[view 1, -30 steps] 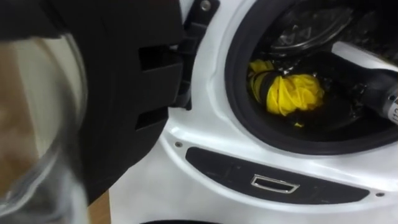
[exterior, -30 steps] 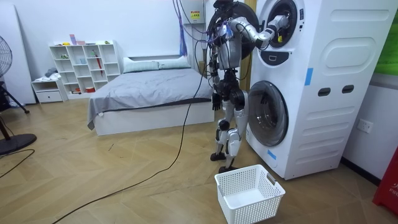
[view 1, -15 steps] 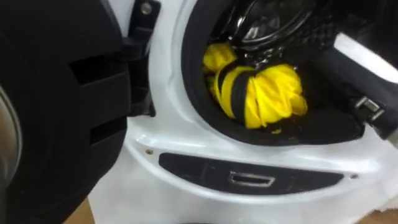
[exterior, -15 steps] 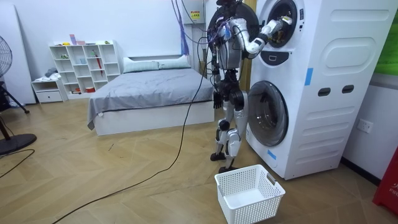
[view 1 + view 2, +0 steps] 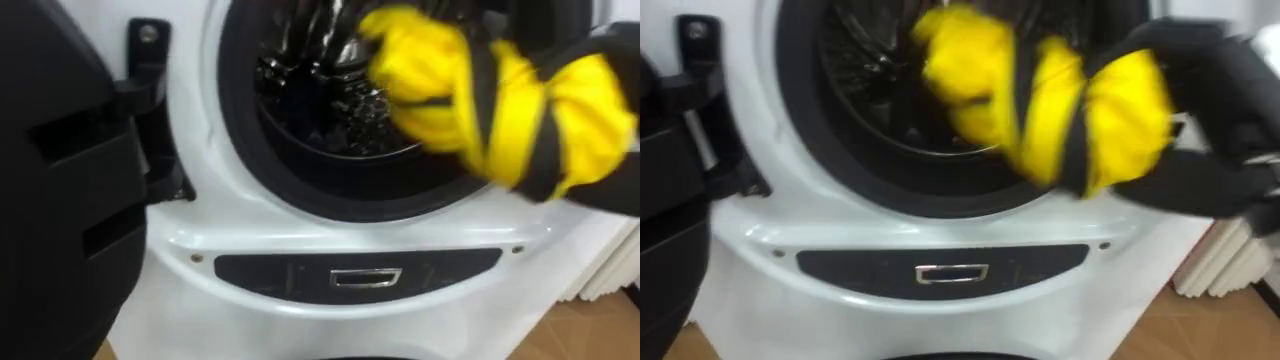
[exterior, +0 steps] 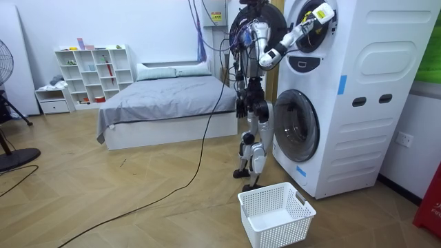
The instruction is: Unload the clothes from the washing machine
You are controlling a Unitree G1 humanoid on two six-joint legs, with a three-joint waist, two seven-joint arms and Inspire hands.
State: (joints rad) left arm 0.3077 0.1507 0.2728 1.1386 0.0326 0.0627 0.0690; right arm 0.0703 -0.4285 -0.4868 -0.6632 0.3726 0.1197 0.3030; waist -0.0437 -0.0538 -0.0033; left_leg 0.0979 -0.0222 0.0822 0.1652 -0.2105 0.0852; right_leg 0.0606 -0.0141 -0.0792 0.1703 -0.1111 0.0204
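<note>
My right hand (image 5: 600,185) is shut on a bunched yellow cloth (image 5: 520,110), with dark fingers wrapped across it. Hand and cloth hover in front of the upper machine's round drum opening (image 5: 320,120), at its right side and outside the dark rim. The drum behind looks dark and shiny. The right eye view has the same cloth (image 5: 1040,100) in the hand (image 5: 1210,150). In the room view I stand facing the stacked white machines, right arm raised to the upper door mouth with the cloth (image 6: 322,13). My left hand (image 6: 239,109) hangs low at my side.
The upper machine's black door (image 5: 60,200) stands swung open at the left. A dark panel with a metal handle (image 5: 365,277) lies below the opening. A white laundry basket (image 6: 275,213) sits on the floor before the lower machine (image 6: 296,127). A bed and shelves stand behind.
My right hand has drawn the yellow cloth up and out of the drum, from deep inside to in front of the rim. The head camera has shifted as well.
</note>
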